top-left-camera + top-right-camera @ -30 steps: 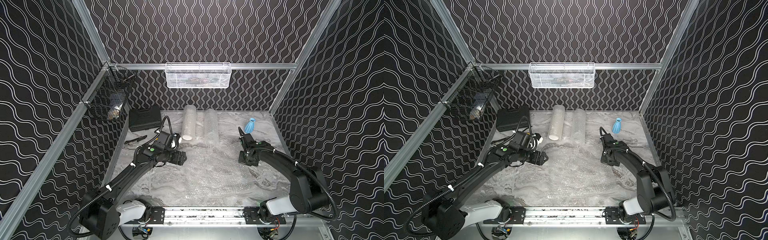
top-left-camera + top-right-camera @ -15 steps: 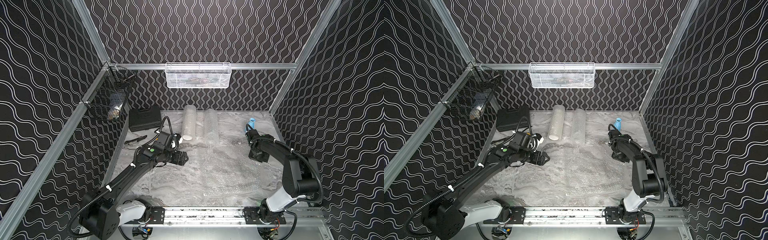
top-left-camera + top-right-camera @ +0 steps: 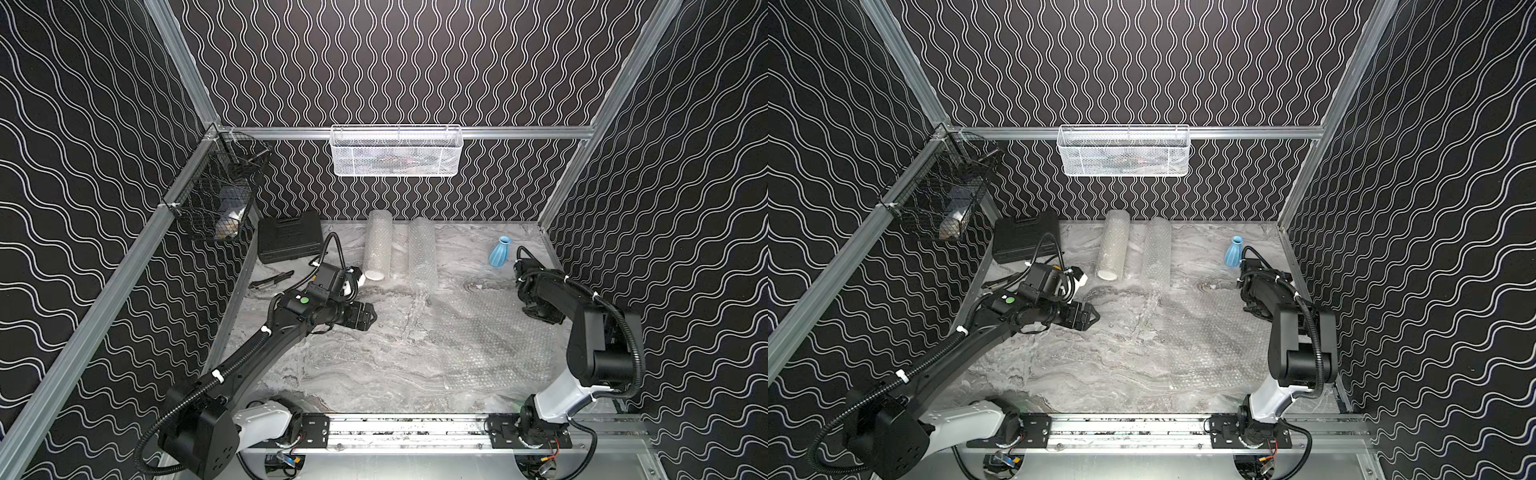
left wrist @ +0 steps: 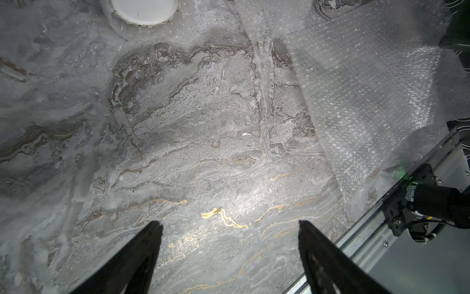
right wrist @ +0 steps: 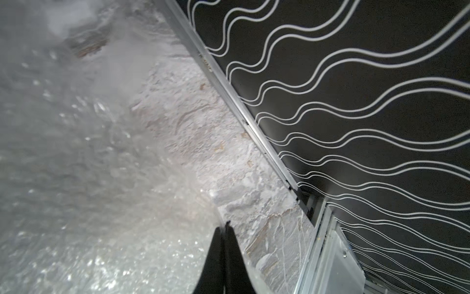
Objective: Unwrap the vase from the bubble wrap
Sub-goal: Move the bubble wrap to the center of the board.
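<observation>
Lab test cell: aluminium frame [image 3: 399,132], patterned walls [image 3: 415,62].

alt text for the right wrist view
The right gripper, its fingers shut, pinches the edge of the bubble wrap, which lies over the grey marbled table. A black wall with white wavy lines runs beside it.

Left tool [image 4: 229,225]: bare table [image 4: 190,140] open ahead and between its spread fingers, flat bubble wrap [image 4: 368,89] beyond, rolls [image 3: 378,245] farther off; right tool [image 5: 225,226]: side wall [image 5: 356,101] close alongside, vase [image 3: 498,251] near to its left.
</observation>
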Tool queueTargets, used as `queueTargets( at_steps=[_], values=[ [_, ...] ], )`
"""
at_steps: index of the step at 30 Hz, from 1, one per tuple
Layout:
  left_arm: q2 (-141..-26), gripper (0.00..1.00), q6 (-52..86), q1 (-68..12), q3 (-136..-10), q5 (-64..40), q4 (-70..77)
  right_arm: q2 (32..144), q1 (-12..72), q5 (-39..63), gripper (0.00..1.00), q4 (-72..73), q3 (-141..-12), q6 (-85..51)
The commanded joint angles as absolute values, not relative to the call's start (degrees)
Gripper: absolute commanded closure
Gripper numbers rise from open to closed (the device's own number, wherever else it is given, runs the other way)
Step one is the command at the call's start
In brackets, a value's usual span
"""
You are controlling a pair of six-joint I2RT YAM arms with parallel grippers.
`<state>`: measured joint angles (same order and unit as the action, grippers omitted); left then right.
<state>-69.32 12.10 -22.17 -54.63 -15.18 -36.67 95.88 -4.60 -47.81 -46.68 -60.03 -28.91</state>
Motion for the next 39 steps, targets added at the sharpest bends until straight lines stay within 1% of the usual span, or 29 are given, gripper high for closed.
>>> queueTargets(
  at_steps=[1,5,6,8,9,10,11,12,15,18,21,26,31,37,39],
  values=[
    [-69.5,0.13,12.0,-22.1,-54.8,-14.3,-36.5,95.1,-7.1,-52.2,1.00,-43.7,-59.2,-25.4],
    [-69.8,0.13,11.9,-22.1,-54.9,-13.5,-36.6,94.2,-11.0,-51.0,1.00,-41.2,-58.8,-23.2],
    [-69.9,0.13,11.9,-22.1,-55.0,-13.3,-36.6,94.0,-11.3,-49.8,0.96,-40.8,-59.1,-22.9],
    [-70.4,0.13,12.0,-22.1,-55.2,-13.0,-36.7,94.1,-11.3,-49.8,0.84,-40.9,-60.0,-23.1],
    [-70.5,0.13,12.0,-22.1,-55.3,-12.8,-36.7,94.3,-11.4,-50.1,0.73,-41.5,-60.6,-23.6],
    [-70.6,0.12,12.1,-22.1,-55.5,-12.2,-36.6,94.3,-11.4,-50.9,0.58,-42.4,-61.3,-24.5],
    [-70.7,0.12,12.3,-22.1,-55.7,-11.6,-36.4,94.1,-11.4,-50.9,0.46,-42.8,-61.8,-24.8],
    [-71.0,0.12,12.5,-22.1,-55.9,-11.3,-36.3,93.7,-11.4,-50.7,0.41,-42.8,-62.2,-24.8],
    [-72.3,0.10,13.5,-21.8,-57.5,-10.5,-36.2,91.6,-11.4,-50.1,0.33,-43.4,-63.0,-26.1],
    [-74.7,0.07,14.4,-21.1,-60.0,-9.8,-36.3,88.5,-11.3,-43.7,0.32,-42.4,-63.4,-24.9],
    [-78.0,0.04,15.3,-19.2,-63.4,-9.7,-35.7,85.3,-11.2,-30.3,0.30,-40.0,-62.9,-21.5],
    [-86.7,0.04,16.3,-15.8,-71.8,-12.6,-34.9,81.2,-11.1,-8.0,0.28,-37.3,-60.8,-18.5],
    [-95.4,0.02,17.2,-14.0,-80.7,-11.7,-35.0,77.9,-11.0,9.2,0.27,-34.8,-57.7,-17.9],
    [-106.3,0.01,17.9,-13.1,-89.8,-9.2,-34.4,76.0,-10.7,22.1,0.26,-30.4,-53.0,-18.9],
    [-110.4,0.01,17.9,-13.0,-93.6,-9.0,-35.5,75.5,-10.1,23.4,0.26,-29.3,-51.7,-19.6]
  ],
)
